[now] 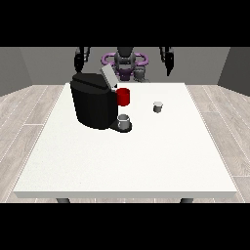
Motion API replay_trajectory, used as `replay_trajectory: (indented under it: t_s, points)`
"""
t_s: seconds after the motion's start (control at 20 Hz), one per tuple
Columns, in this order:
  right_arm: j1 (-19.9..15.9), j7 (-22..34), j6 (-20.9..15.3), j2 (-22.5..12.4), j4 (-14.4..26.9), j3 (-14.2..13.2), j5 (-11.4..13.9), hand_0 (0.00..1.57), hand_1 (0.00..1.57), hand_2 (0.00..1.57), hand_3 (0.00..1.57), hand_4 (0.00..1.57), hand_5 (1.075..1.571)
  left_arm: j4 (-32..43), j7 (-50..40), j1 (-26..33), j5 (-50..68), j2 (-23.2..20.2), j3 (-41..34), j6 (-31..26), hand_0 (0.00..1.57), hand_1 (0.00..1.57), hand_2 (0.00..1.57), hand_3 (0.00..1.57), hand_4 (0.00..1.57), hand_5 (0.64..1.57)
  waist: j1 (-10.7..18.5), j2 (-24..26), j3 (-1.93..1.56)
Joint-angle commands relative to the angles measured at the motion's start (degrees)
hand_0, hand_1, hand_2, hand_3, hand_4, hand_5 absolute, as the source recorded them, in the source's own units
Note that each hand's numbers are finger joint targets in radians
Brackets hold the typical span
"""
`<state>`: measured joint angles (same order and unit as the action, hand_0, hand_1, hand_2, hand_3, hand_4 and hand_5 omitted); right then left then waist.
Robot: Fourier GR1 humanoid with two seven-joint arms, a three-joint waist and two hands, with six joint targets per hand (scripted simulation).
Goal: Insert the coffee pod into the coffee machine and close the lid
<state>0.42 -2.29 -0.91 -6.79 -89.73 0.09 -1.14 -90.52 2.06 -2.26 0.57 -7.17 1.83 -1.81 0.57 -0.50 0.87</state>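
Coffee pod [157, 106] sits on your white table [127, 161], well apart from both hands, right of the coffee machine [93, 101] whose lid [108, 77] is tilted up. Hand at the view's left [80, 59] and hand at the view's right [168, 59] hang raised; finger state can't tell. Red cup [124, 96] beside machine, grey cup [124, 121] on its tray

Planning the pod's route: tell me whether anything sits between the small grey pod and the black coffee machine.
Nothing visible does. The small grey coffee pod stands alone on the white table, with bare tabletop between it and the black coffee machine, whose grey lid is up. The red cup sits against the machine.
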Motion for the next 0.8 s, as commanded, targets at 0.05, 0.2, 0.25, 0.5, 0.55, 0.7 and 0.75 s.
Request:
replay_trajectory:
  t_s: [0.05,0.2,0.25,0.5,0.55,0.7,0.75]
  points:
    - [0.1,-1.9,0.2,2.0,1.7,1.1,0.5,0.00,0.00,0.00,0.00,0.33,1.571,2.2,0.0,-2.5,0.1,2.4,0.1,0.5,0.00,0.00,0.00,0.00,0.71,1.571,-2.0,0.2,-0.87]
    - [1.0,0.3,2.3,1.6,1.0,0.4,-1.7,0.00,0.00,0.00,0.00,0.33,1.571,3.4,2.2,-1.6,0.5,3.1,1.3,-1.6,0.00,0.00,0.00,0.00,0.71,1.571,-2.7,1.2,-0.86]
    - [-1.9,-0.8,1.8,1.4,3.6,-2.3,-3.3,0.00,0.00,0.00,0.00,0.33,1.571,1.5,-0.6,-4.0,1.1,3.8,1.9,-1.4,0.00,0.00,0.00,0.00,0.71,1.571,-1.9,0.1,-0.87]
    - [0.2,-7.7,2.3,3.8,2.4,-2.8,-5.4,0.00,0.00,0.00,0.00,0.34,1.571,7.6,5.6,-4.8,-0.9,-1.5,-1.8,-4.3,0.00,0.00,0.00,0.00,0.62,1.571,-4.2,-1.5,-0.87]
    - [-0.9,-6.4,0.9,4.4,3.1,-1.9,-3.8,0.00,0.00,0.00,0.00,0.35,1.571,6.4,0.3,-6.9,-0.6,-2.7,-1.4,-5.6,0.00,0.00,0.00,0.00,0.59,1.571,-3.3,-0.6,-0.87]
    - [-2.0,-2.9,0.0,3.5,0.1,-1.6,-3.2,0.00,0.00,0.00,0.00,0.36,1.571,9.1,-0.6,-5.9,-5.6,-5.3,-0.3,-4.6,0.00,0.00,0.00,0.00,0.45,1.571,-4.5,-0.2,-0.86]
    - [-3.2,-3.3,1.9,2.8,-0.5,-0.6,-3.2,0.00,0.00,0.00,0.00,0.37,1.571,12.5,0.8,-9.3,-6.3,-7.3,-3.1,-3.6,0.00,0.00,0.00,0.00,0.33,1.571,-6.7,-3.8,-0.85]
